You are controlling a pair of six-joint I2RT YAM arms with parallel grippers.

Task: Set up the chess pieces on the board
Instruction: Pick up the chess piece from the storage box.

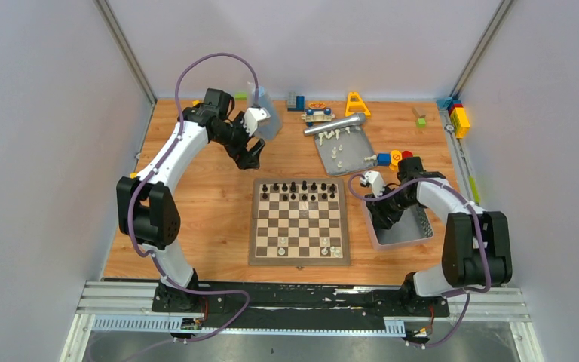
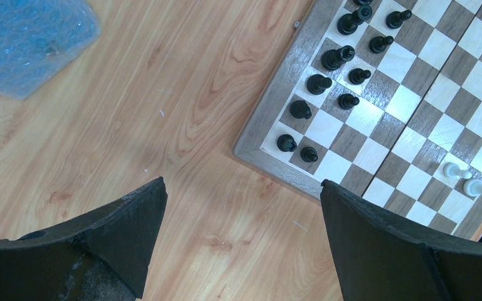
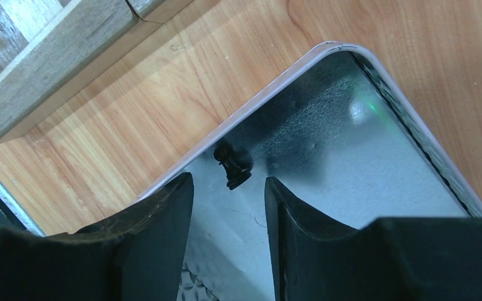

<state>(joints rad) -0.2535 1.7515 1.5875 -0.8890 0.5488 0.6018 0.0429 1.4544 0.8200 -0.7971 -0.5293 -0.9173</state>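
Note:
The board (image 1: 299, 249) lies in the middle of the table. Several black chess pieces (image 1: 301, 190) fill its two far rows, and a few white ones (image 1: 330, 247) stand near its front right corner. In the left wrist view the black pieces (image 2: 337, 58) and two white ones (image 2: 471, 183) show on the board (image 2: 270, 135). My left gripper (image 1: 250, 157) (image 2: 243, 188) hangs wide open over bare wood off the board's far left corner. My right gripper (image 1: 385, 216) (image 3: 229, 185) is half open inside a grey tray (image 3: 326, 144), nothing between its fingers. A black pawn (image 3: 232, 166) lies on its side just beyond the fingertips.
A second grey tray (image 1: 358, 154) behind the board holds several white pieces (image 1: 336, 139). A clear blue bag (image 1: 265, 113) (image 2: 25, 37) sits at the back left. Toy blocks (image 1: 460, 119) and a yellow stand (image 1: 356, 102) line the back edge. The board's corner (image 3: 37, 75) lies left of the right tray (image 1: 416, 230).

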